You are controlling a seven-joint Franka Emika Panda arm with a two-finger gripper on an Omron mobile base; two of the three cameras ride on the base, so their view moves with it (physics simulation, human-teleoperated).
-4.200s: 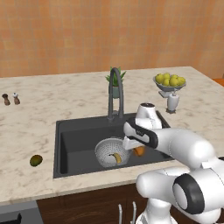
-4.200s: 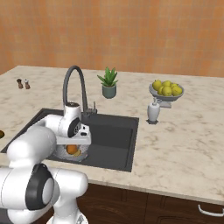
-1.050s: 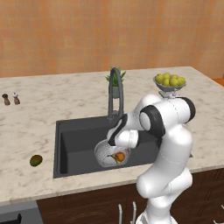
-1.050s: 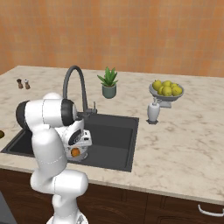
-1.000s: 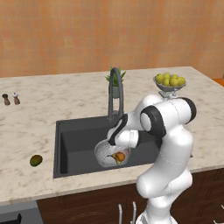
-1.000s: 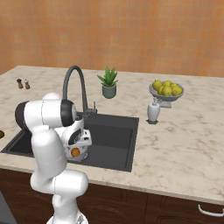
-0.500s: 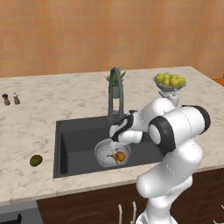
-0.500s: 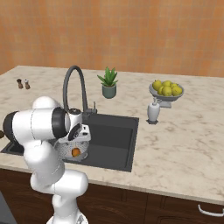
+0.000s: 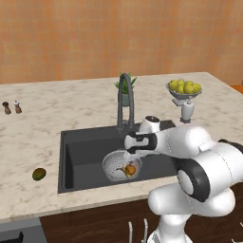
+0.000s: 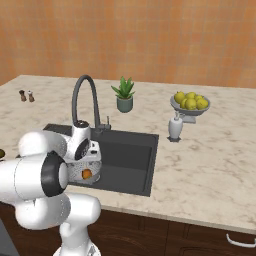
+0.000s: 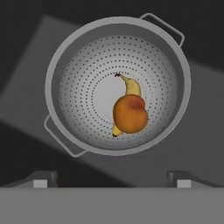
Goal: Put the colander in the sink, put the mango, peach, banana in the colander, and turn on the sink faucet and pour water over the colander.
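On the worktop (image 9: 28, 142) at far left, the mango (image 9: 39, 174) is left unmoved. In the sink (image 9: 80, 156), the colander (image 11: 118, 85) keeps the banana (image 11: 131, 87) with the peach (image 11: 130, 114) resting on it. The gripper (image 11: 111, 177) has been raised since a second ago, jaws spread and empty.

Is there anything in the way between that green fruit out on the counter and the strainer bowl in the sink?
Nothing visible. The mango lies on bare counter left of the sink, and the colander is open-topped; only the gripper hovers above it.
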